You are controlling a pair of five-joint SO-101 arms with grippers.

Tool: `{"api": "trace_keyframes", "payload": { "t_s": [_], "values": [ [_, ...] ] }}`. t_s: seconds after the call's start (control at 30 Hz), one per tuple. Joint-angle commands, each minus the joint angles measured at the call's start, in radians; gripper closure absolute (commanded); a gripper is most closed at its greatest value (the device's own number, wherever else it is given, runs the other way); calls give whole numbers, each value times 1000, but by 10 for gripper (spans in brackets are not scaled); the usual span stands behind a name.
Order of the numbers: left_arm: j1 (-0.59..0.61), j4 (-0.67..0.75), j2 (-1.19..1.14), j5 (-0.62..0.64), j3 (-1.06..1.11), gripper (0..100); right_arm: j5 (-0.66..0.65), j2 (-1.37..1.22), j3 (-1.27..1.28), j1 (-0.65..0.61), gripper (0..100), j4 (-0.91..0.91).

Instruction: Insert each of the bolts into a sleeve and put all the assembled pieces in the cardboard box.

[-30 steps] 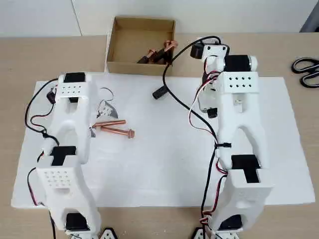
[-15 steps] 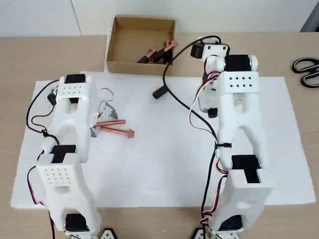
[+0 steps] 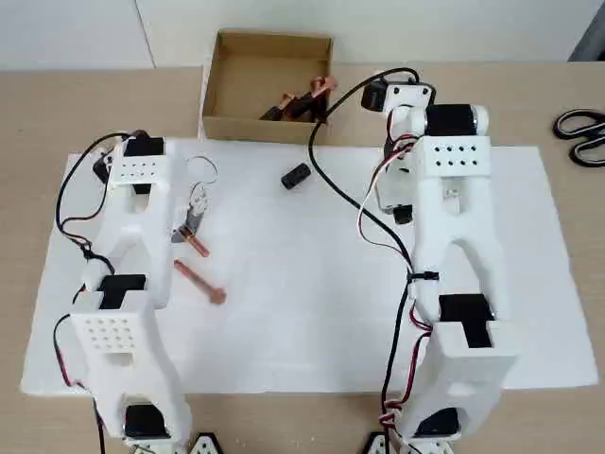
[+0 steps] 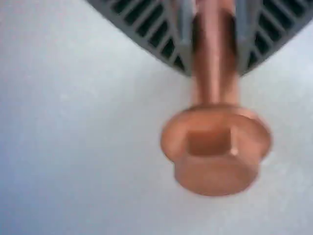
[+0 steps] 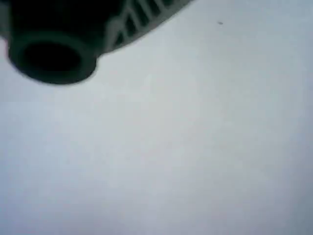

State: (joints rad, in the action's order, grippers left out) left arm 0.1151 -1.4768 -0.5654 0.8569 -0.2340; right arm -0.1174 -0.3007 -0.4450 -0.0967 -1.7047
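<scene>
The left gripper (image 4: 214, 56) grips a copper bolt (image 4: 215, 147), with the shank lying between the fingers and the head outside them. The right gripper (image 5: 68, 22) holds a black sleeve (image 5: 49, 58) with its mouth facing the camera; the body is cut off.

The bolts (image 3: 198, 282) are copper, the sleeve (image 3: 296, 176) black, the cardboard box (image 3: 255, 129) brown, arms (image 3: 454, 218) and sheet (image 3: 302, 312) white, the table (image 3: 57, 104) tan.

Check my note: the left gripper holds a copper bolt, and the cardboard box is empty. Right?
Not quite. The left gripper holds a copper bolt, but the cardboard box is not empty: the high view shows copper and black pieces lying in it.
</scene>
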Motion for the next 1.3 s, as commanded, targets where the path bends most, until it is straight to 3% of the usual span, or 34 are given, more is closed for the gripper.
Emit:
{"api": "trace_keyframes", "payload": {
  "t_s": [0.0, 0.4, 0.53, 0.83, 1.27],
  "values": [
    [5, 8, 12, -34, -10, 992, -3, 64, -5, 2, 995, -2],
    [-75, -187, 9, -301, -231, 992, -2, 64, -3, 2, 995, -2],
    [-141, -258, 3, -465, -272, 992, -2, 64, -3, 2, 995, -2],
    [-175, -224, 0, -896, -179, 990, -2, 64, 37, 2, 995, 5],
    [-173, -196, 0, -907, -180, 910, -2, 65, 74, 1, 995, 31]
  ]
}}
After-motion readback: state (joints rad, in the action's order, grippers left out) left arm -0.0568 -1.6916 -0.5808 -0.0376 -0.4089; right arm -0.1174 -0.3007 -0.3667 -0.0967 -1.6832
